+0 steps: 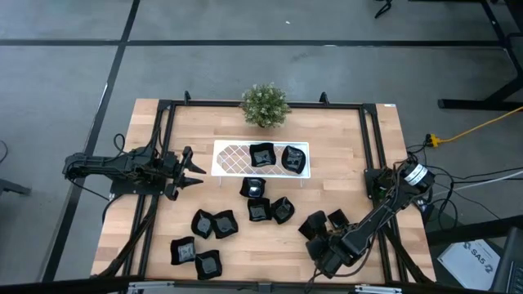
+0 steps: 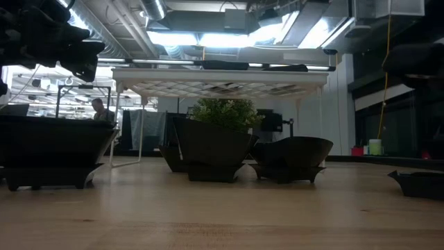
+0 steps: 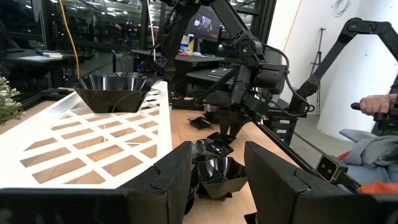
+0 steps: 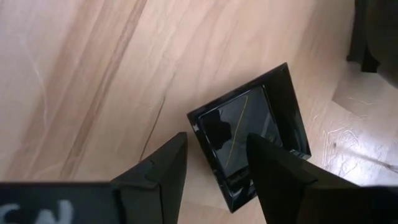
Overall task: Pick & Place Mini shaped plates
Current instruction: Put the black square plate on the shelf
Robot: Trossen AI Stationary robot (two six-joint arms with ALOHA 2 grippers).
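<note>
Hovering low over a glossy square black plate (image 4: 252,140) on the pale wood table (image 1: 343,139), the right gripper (image 4: 214,163) has its fingers spread, grasping nothing. Two plates (image 1: 261,154) sit on the white lattice tray (image 1: 233,157). The left gripper (image 1: 194,170) waits beside it, released.

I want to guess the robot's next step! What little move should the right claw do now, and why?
Probably lower straight down and close. The right gripper hangs open above a small black plate on the table, its fingers either side of the plate's edge, not yet gripping. The white tray holds only two plates so far.
</note>
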